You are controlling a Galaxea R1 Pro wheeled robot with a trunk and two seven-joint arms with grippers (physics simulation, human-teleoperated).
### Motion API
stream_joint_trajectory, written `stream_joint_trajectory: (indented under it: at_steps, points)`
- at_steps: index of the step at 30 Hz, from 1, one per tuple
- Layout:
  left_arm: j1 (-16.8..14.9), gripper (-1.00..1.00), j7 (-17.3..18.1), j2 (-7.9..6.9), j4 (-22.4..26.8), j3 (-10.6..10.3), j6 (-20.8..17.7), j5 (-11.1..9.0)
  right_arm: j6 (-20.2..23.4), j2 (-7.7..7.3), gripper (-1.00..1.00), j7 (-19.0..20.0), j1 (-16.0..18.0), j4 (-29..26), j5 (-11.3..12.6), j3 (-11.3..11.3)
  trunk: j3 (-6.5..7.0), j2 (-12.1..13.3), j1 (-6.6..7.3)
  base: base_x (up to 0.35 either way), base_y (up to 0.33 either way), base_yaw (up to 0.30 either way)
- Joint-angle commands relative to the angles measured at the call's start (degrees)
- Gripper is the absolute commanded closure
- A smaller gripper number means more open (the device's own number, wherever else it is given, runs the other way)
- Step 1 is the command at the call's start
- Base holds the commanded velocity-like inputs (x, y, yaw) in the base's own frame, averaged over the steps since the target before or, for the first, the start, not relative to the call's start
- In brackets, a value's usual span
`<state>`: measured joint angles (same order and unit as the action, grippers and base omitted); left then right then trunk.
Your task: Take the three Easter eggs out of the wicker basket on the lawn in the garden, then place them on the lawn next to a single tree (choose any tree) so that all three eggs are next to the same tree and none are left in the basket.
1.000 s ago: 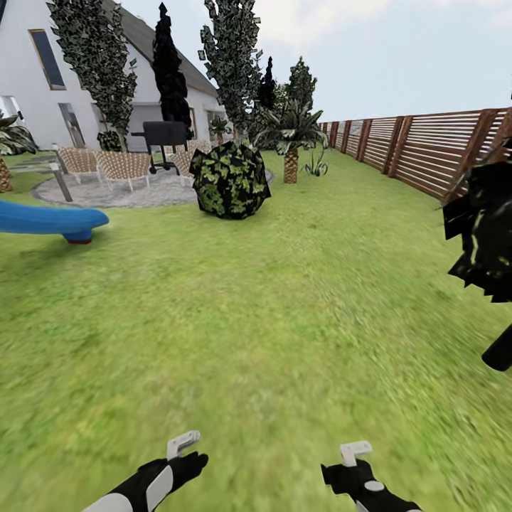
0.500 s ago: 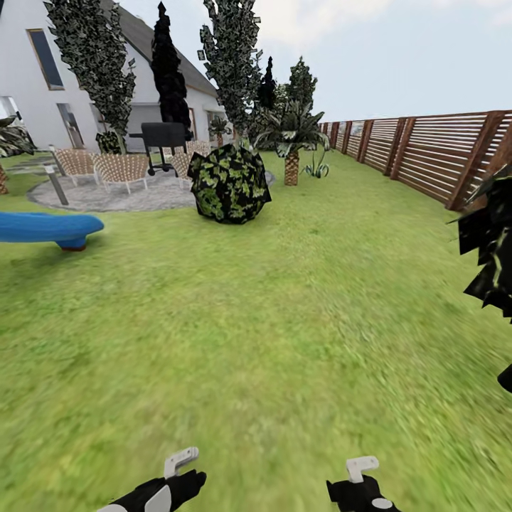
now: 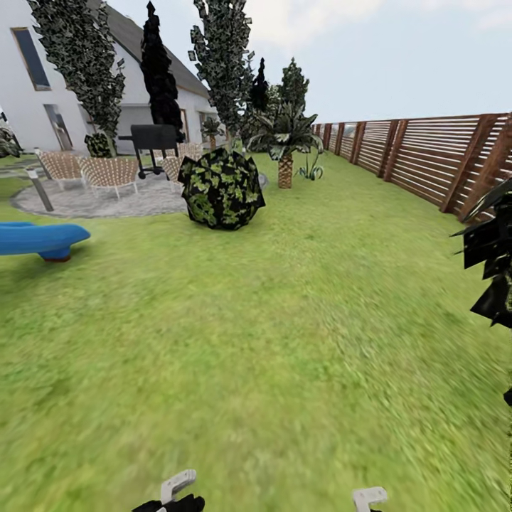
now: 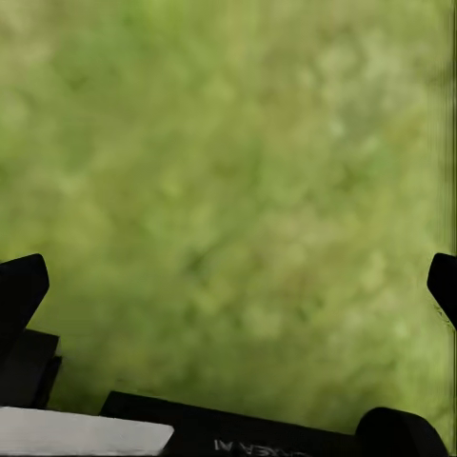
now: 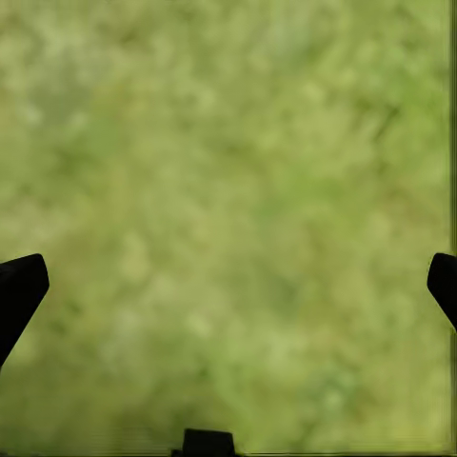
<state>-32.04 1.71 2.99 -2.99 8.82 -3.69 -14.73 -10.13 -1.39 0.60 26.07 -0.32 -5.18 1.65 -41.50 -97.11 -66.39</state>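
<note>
Stretching ahead of the robot in the head view, the lawn [image 3: 284, 320] fills most of the garden, and no container stands on it here. Grass lies directly under both grippers. The left gripper [image 4: 233, 276] has its two dark fingertips far apart at the edges of the left wrist view, with blurry grass between them, so it is spread wide and holds nothing. The right gripper [image 5: 233, 276] is the same: fingertips wide apart, only grass between them. In the head view both arms are low at the near edge, showing just their tips. Farther off stands a round bush [image 3: 220, 188], with a grey paved patch [image 3: 107, 203] and woven chairs [image 3: 110, 174] behind it, beside a white house [image 3: 43, 85]. A blue slide [image 3: 39, 238] lies at the left. A brown slatted fence [image 3: 427, 160] runs along the right side.
</note>
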Motion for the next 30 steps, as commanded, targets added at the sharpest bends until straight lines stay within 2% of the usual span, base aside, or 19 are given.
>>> stream_joint_trajectory:
  at_steps: [1, 6, 10, 13, 21, 30]
  points:
    - [0.17, -1.00, 0.16, -0.08, -0.12, 0.31, -0.09, -0.64, -0.16, -0.01, -1.00, 0.02, -0.24, 0.06, -0.46, 0.11, 0.19, 0.40, 0.20, 0.324, 0.000, -0.223]
    - [1.46, -1.00, 0.14, -0.38, -0.17, 0.58, -0.09, -2.29, -0.16, -0.01, -1.00, 0.02, -0.77, 0.13, -0.53, 0.11, 1.36, 2.40, 1.30, 0.324, 0.000, -0.236]
    - [1.75, -1.00, 0.14, -1.99, -0.17, 0.65, -0.09, -3.37, -0.16, 0.05, -1.00, 0.02, -0.83, 0.14, -0.51, 0.11, 2.29, 4.01, 2.17, 0.324, 0.000, -0.240]
    - [1.80, -1.00, 0.14, -2.74, -0.17, 0.67, -0.15, -5.93, -0.25, 0.11, -1.00, 0.02, -1.79, 0.14, -0.60, 0.11, 3.00, 5.21, 2.83, 0.323, 0.000, -0.241]
    - [2.08, -1.00, 0.14, -2.81, -0.20, 0.66, -0.21, -6.35, -0.92, 0.26, -1.00, 0.02, -4.03, 0.14, -0.56, 0.11, 4.87, 8.42, 4.59, 0.268, 0.000, -0.242]
    - [3.79, -1.00, 0.14, -2.77, -0.18, 0.66, -0.18, -6.37, -0.95, 0.02, -1.00, 0.00, -4.63, 0.19, -0.21, 0.06, 6.98, 12.03, 6.57, 0.030, 0.000, -0.243]
